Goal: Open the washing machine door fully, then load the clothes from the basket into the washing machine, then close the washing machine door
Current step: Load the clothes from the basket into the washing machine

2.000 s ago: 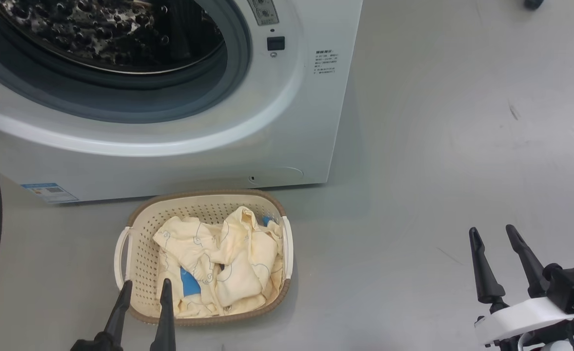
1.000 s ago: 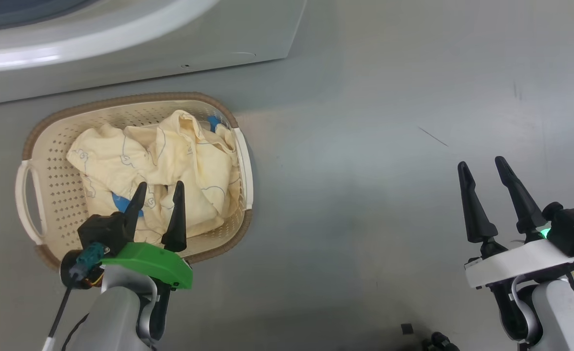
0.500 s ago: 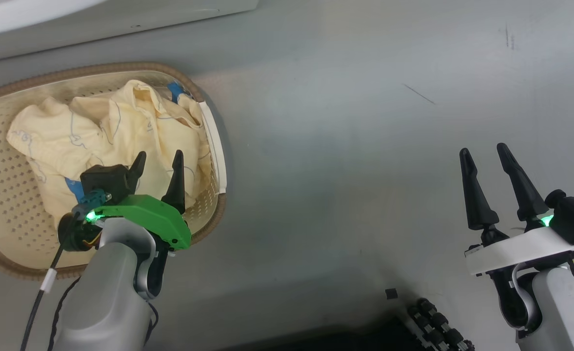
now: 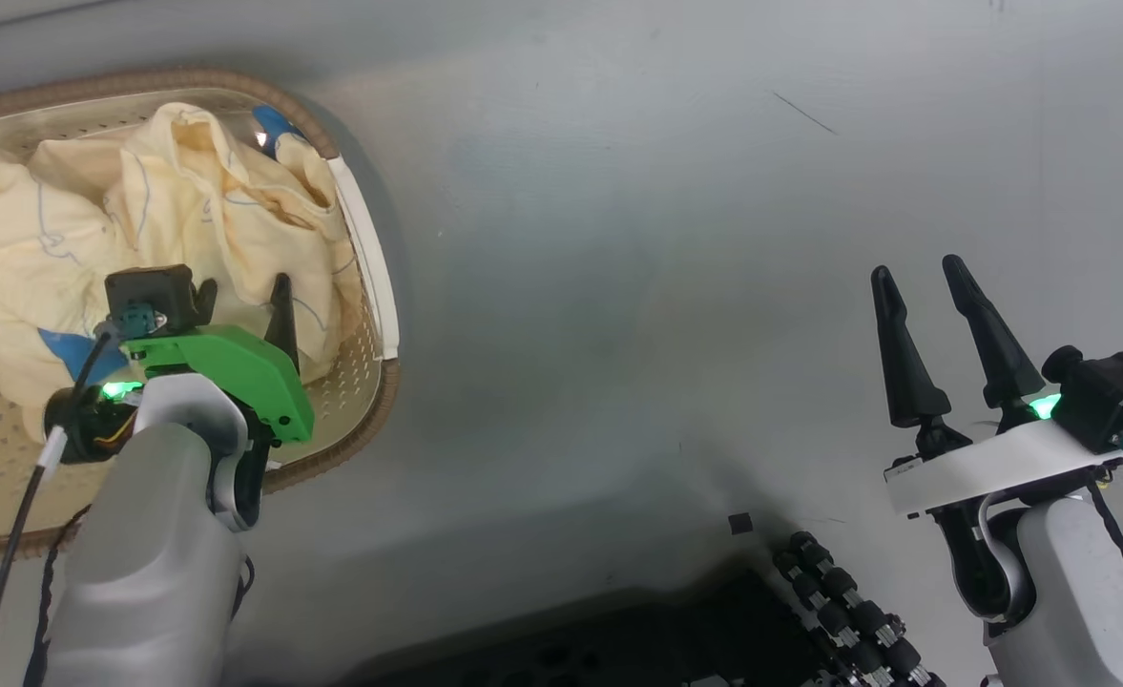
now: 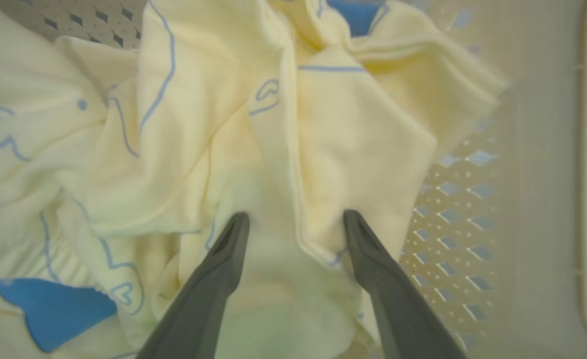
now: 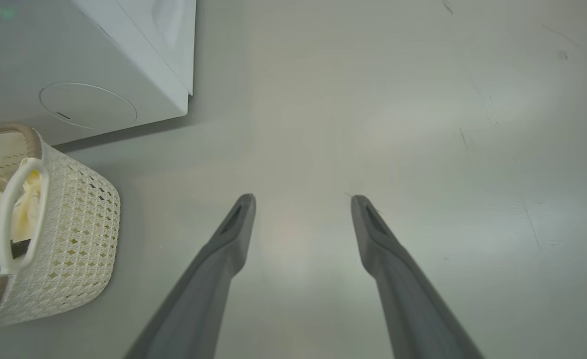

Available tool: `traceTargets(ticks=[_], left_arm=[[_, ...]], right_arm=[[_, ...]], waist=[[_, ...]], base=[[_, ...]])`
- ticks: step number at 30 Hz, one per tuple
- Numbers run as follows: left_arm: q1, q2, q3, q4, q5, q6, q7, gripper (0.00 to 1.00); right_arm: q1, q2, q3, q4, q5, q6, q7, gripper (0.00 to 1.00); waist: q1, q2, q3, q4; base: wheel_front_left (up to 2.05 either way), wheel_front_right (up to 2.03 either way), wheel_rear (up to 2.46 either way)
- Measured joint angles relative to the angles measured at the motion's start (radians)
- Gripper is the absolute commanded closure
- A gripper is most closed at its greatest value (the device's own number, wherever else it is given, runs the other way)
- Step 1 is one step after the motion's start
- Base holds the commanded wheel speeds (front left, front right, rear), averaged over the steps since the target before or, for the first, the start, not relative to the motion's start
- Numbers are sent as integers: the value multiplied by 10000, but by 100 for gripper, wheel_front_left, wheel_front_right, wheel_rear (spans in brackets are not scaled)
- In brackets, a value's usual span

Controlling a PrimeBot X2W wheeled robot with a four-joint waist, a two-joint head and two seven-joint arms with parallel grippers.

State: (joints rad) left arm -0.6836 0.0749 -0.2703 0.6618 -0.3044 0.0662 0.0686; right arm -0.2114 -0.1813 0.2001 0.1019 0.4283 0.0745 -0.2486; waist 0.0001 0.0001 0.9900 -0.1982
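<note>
The basket sits on the floor at the left, close to the front lower corner of the washer. The clothes lie heaped inside, a pale yellow pile piled highest toward the basket's right wall, with a blue cloth showing low at the near left of the heap. The left gripper hangs over the basket's near right part, its jaws spread wide and holding nothing. In the left wrist view its fingers straddle a raised yellow fold, and the tips seem to touch the fabric, though the blur makes that hard to tell. To the right, bare floor. The right gripper hovers over the floor well apart from the basket, jaws wide and empty, fingers pointing away from the robot.
</note>
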Motion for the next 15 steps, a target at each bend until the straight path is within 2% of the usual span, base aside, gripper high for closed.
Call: traceTargets(ticks=[7, 15], left_arm=[[-764, 142, 182, 583, 295, 328, 491, 0], [-1274, 291, 558, 1131, 445, 441, 644, 0]], right_arm=[[-2, 92, -15, 167, 50, 81, -25, 0], [-32, 173, -33, 372, 121, 159, -27, 0]], waist=[[0, 0, 303, -154], [0, 0, 495, -210]], base=[[0, 0, 0], [0, 0, 0]])
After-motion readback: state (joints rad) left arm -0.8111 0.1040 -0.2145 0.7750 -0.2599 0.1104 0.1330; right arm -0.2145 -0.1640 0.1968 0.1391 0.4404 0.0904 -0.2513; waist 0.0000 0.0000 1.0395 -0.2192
